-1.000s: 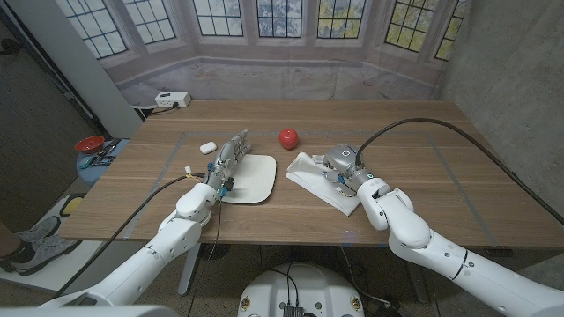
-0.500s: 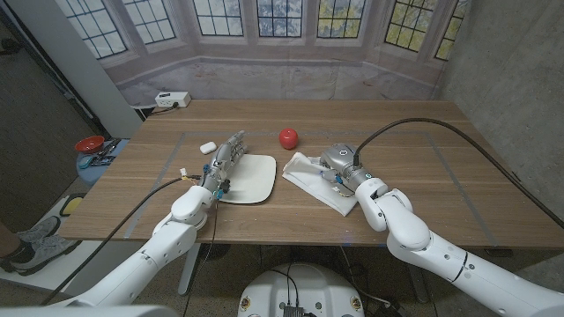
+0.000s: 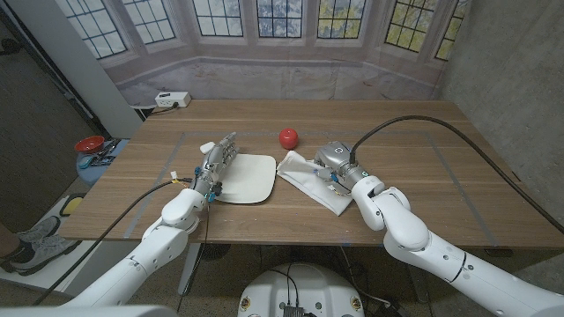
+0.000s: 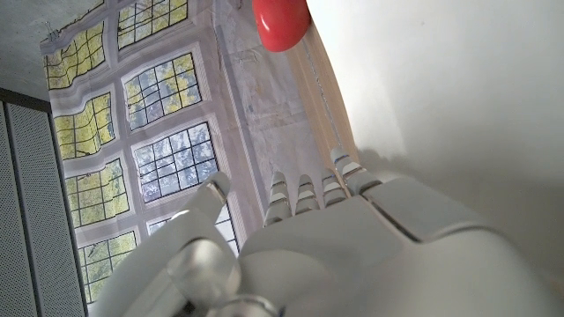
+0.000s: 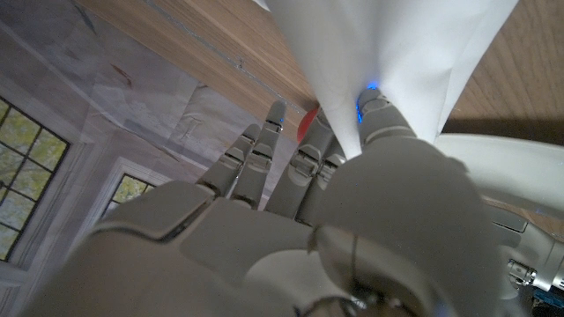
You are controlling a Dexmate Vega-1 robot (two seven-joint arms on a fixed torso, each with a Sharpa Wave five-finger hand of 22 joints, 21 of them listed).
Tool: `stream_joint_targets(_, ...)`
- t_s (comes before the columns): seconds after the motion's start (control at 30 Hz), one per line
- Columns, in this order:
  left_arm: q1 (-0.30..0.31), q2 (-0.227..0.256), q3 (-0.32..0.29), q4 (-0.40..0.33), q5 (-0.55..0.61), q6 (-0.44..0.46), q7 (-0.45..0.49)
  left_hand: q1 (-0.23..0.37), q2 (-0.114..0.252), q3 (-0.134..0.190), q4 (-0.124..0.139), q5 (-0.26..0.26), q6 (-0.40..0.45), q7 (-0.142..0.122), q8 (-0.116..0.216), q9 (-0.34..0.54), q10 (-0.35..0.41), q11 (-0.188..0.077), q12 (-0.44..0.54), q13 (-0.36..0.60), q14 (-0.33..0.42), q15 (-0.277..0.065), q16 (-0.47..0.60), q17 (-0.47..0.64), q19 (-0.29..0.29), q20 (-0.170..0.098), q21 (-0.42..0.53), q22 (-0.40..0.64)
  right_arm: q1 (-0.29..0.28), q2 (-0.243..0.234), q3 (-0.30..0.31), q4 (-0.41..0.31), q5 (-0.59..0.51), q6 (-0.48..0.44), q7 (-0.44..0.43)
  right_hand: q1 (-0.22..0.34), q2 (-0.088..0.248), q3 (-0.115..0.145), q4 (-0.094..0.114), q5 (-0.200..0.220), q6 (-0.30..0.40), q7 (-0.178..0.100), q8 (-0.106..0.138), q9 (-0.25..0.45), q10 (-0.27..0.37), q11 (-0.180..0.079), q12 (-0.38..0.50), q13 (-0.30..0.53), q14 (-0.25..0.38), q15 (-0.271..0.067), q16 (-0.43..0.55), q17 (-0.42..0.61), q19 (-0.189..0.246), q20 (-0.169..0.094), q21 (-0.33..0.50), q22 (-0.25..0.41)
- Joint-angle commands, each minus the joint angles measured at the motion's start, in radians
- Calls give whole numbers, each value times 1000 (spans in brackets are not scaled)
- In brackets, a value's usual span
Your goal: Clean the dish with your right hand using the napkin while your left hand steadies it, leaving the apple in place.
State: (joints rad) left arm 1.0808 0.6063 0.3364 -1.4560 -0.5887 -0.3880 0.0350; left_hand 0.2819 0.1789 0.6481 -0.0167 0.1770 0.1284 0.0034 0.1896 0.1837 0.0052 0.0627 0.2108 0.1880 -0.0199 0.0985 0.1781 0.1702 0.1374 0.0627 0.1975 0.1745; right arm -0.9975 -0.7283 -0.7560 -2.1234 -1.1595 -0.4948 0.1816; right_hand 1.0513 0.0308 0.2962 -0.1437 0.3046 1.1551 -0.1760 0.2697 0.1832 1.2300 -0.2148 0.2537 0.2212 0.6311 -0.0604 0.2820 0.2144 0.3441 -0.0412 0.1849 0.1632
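The white dish [image 3: 249, 178] lies on the wooden table left of centre. My left hand [image 3: 216, 159] stands at the dish's left rim, fingers stretched out toward the far side and holding nothing. In the left wrist view, the fingers [image 4: 310, 192] lie along the dish [image 4: 441, 106], and the apple [image 4: 280, 22] is beyond it. The red apple [image 3: 288, 137] sits behind the dish's right corner. The white napkin [image 3: 305, 179] lies right of the dish under my right hand [image 3: 336, 165]. In the right wrist view, the napkin [image 5: 397, 53] gathers to a point between the fingertips [image 5: 374, 107], so it is pinched.
A small white case [image 3: 206, 147] sits just left of my left hand. A white power strip [image 3: 172, 99] lies at the far left corner of the table. A red object [image 3: 88, 143] rests on a stand beyond the table's left edge.
My left hand has slid left, from over the dish's left part to its rim. My right hand has moved left toward the dish, dragging the napkin with it.
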Motion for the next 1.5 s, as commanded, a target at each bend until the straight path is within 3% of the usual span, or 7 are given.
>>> stream_joint_targets(0.03, 39, 39, -45, -26, -17, -2, 13, 11, -3, -2, -1, -3, -4, -4, -4, 3, -4, 1, -1, 6, -5, 0, -1, 1, -2, 5, -3, 2, 16, 16, 2, -24, -10, 21, 32, 2, 6, -10, 0, -5, 38, -37, -2, 5, 5, -3, -2, 6, 4, -158, 1, 4, 11, -64, -1, 1)
stream_joint_targets(0.7, 36, 38, -46, -18, -25, 6, -3, 13, -2, -5, -1, -3, -4, -3, -4, 3, -4, 1, -1, 6, -5, -1, 0, 1, -2, 6, -2, 2, 15, 17, 32, -60, 27, 52, 50, 9, 18, -30, 0, -22, 38, -37, -12, 7, 4, -2, -8, 7, -7, -158, 2, 10, 9, -61, -2, 1)
stream_joint_targets(1.5, 28, 29, -51, 22, -42, -20, -34, 16, -2, -7, -2, -3, -3, -2, -3, 3, -4, -1, -1, 6, -5, -1, 1, 1, -2, 6, -2, 2, 39, 86, 0, -72, 13, 55, 76, 13, 31, -55, 2, -43, 37, -38, -23, 8, 1, -3, -14, 11, -16, -155, 5, 13, 6, -53, -1, 1)
